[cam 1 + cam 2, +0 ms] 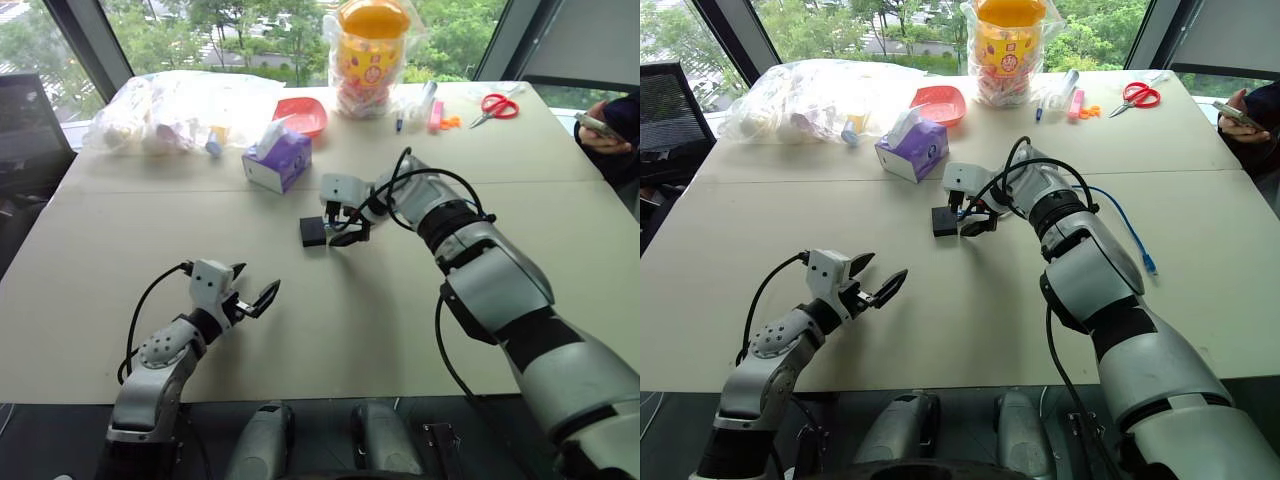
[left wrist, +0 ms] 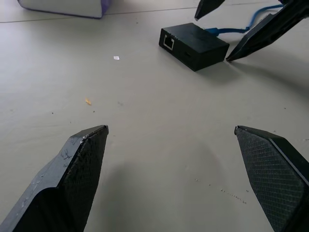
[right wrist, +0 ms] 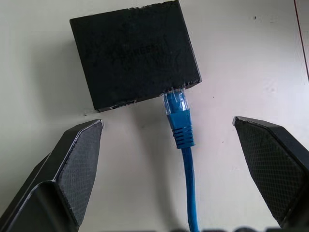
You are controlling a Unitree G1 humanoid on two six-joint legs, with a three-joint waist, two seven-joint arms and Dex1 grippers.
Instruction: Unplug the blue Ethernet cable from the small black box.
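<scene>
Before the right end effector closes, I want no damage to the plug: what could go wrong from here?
1. The small black box lies loose on the table, and the left end effector is away from it, so pulling may drag it along.
2. The right end effector straddles the blue Ethernet cable open; gripping the thin cord below the plug might strain it rather than free it.

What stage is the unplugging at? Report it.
Done: right claw is lined up, open, its fingers either side of the blue Ethernet cable. In hand: nothing gripped; the plug still sits in the small black box. Left: close on the plug, pull it free. Left claw hovers open.
</scene>
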